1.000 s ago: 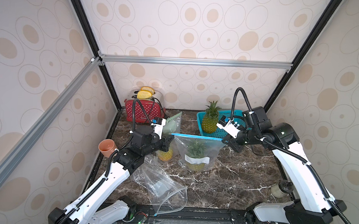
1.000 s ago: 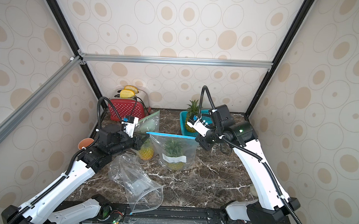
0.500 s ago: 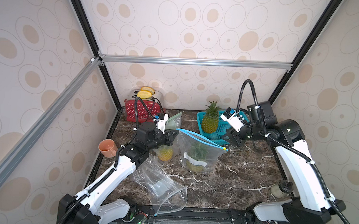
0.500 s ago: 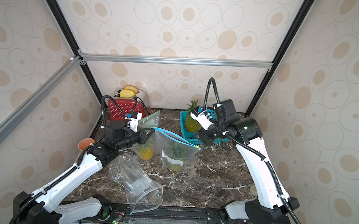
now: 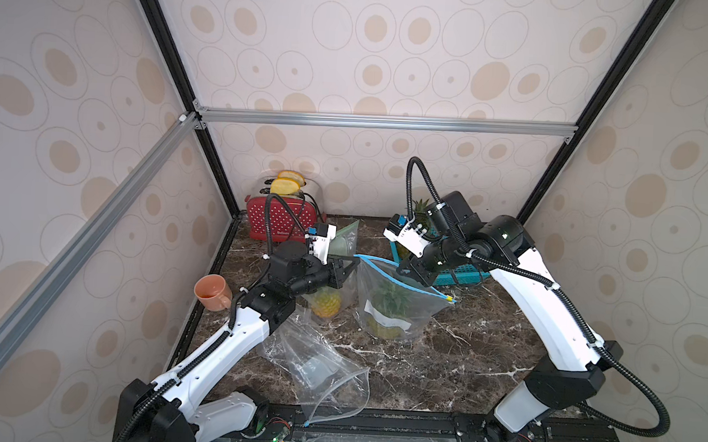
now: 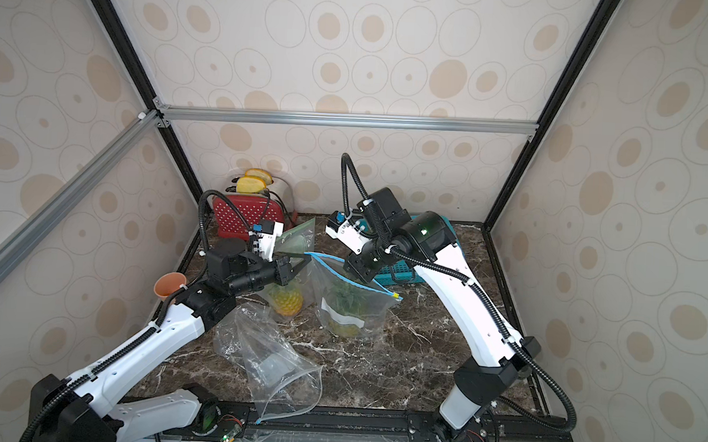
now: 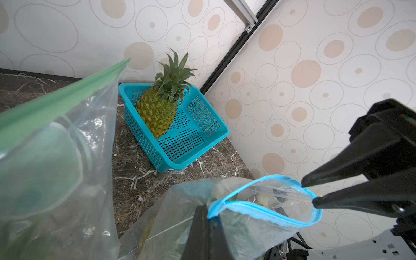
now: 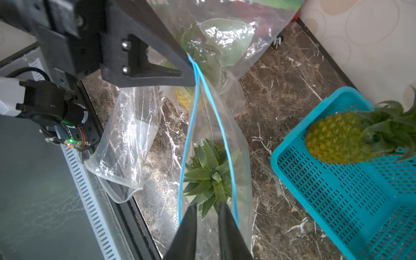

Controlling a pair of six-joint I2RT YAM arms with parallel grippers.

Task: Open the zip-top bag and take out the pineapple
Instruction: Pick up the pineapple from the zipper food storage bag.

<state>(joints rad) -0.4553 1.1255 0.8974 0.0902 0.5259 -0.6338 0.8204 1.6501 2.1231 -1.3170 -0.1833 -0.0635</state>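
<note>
The zip-top bag (image 5: 397,315) (image 6: 354,309), clear with a blue zip, stands mid-table with its mouth gaping. The pineapple (image 8: 209,173) (image 5: 387,300) stands upright inside, crown up. My left gripper (image 7: 206,208) (image 5: 354,264) (image 6: 306,262) is shut on the left end of the blue rim. At the far end of the mouth my right gripper (image 8: 206,206) (image 5: 408,275) (image 7: 308,192) hangs above the crown. It is open by a narrow gap, both fingers lying between the two blue lips. Leaf tips show between them, and nothing is gripped.
A teal basket (image 5: 462,273) (image 7: 198,155) holding another pineapple (image 7: 157,112) stands behind the right arm. A green-zip bag (image 5: 329,299) with fruit leans beside the left gripper. An empty clear bag (image 5: 319,365) lies in front. A red toaster (image 5: 279,222) and an orange cup (image 5: 211,291) stand at the left.
My right gripper let go of the zip's right end, drew back, then came over the bag's mouth with jaws narrowed. The taut zip slackened and the mouth gaped open. The left grip held.
</note>
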